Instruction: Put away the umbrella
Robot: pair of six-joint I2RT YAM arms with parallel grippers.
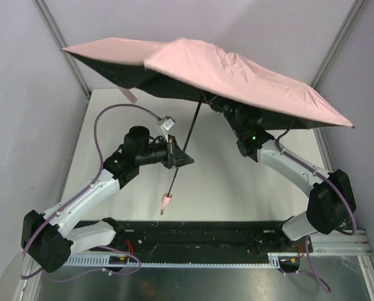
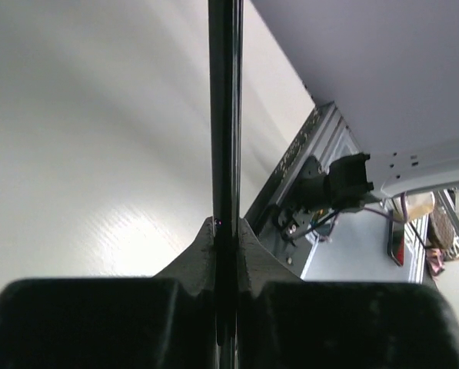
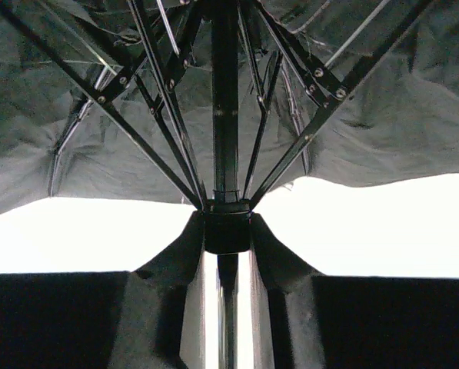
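1. Umbrella (image 1: 237,75): open and held aloft over the table (image 1: 237,188). Its rumpled pale pink canopy, dark underneath, spans 10 to 3 o'clock.
2. Right gripper (image 3: 227,219): under the canopy, fingers pressed onto the runner (image 3: 227,234).
3. Left gripper (image 1: 177,157): pinching the thin black shaft (image 1: 190,135).
4. Pink handle (image 1: 165,202): at the shaft's 7 o'clock end.

Top view looks down from behind; both wrist views closely share the umbrella shaft (image 2: 225,115).
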